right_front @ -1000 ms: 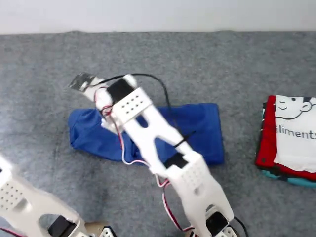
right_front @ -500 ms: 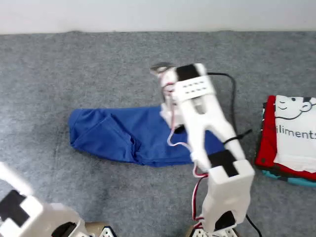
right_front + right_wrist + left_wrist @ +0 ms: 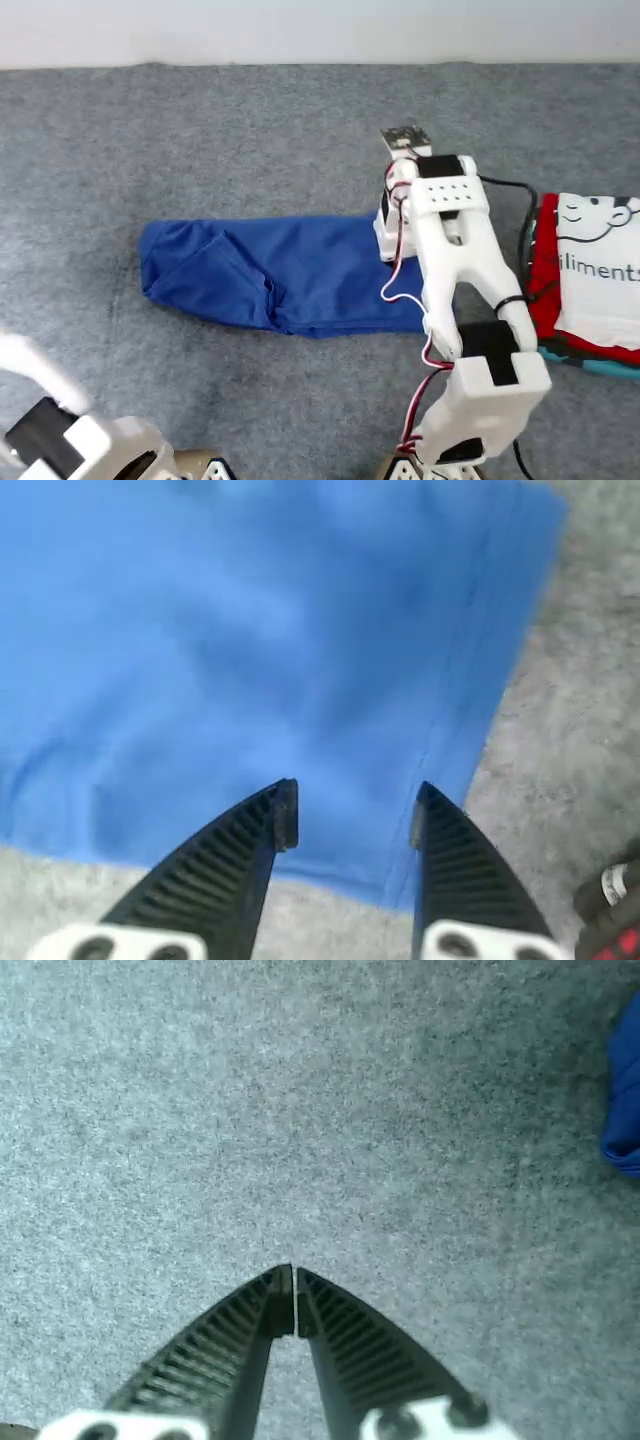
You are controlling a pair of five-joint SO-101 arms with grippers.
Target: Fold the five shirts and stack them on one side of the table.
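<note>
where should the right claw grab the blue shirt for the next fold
Grip the blue shirt at its right-end edge, the end nearest the stack, coming down from above. It lies flat as a long strip, so that end should lift and fold over leftward. The open right claw hangs over that edge.

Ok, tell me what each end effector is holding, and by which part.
Nothing is held. The right end effector is open above the folded blue fabric shirt; the left end effector is shut, empty, over the grey table.
</note>
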